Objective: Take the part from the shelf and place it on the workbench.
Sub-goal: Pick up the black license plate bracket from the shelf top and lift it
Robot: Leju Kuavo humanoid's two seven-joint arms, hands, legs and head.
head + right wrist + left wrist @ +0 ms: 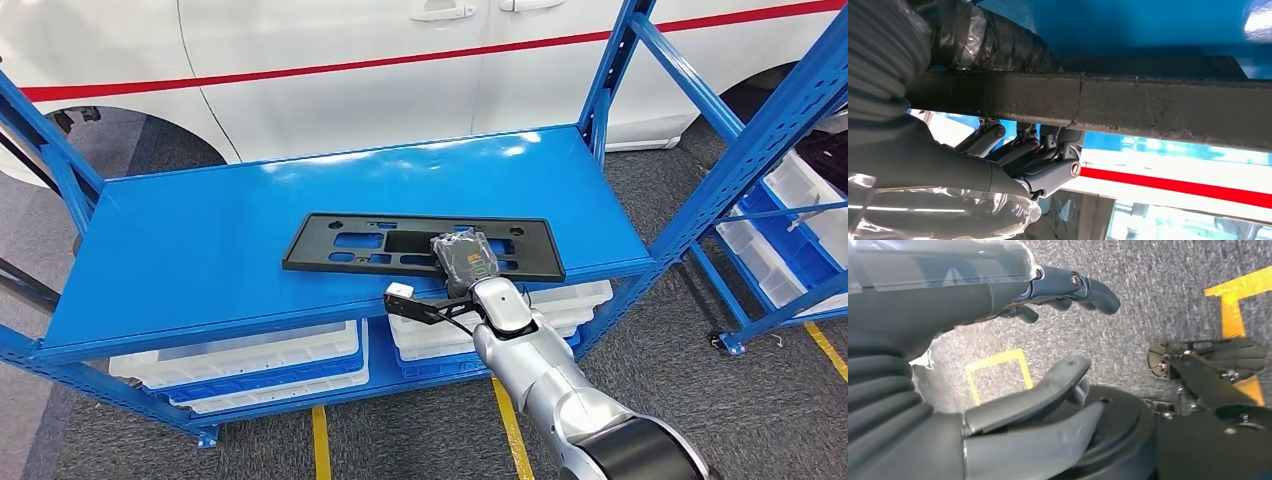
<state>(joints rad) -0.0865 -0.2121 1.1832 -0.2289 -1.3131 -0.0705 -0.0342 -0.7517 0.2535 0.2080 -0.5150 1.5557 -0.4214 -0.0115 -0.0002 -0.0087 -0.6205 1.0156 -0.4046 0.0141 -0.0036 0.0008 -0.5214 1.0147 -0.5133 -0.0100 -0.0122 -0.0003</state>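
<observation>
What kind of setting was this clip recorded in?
Probably a car workshop or assembly training area: a blue steel shelf rack with white bins below, a white car behind, and yellow floor lines.

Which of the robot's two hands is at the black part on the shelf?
The right hand: it grips the black part's near edge on the blue shelf. The left hand hangs over the floor, holding nothing.

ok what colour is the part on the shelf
Black part, clearest in the head view.
</observation>
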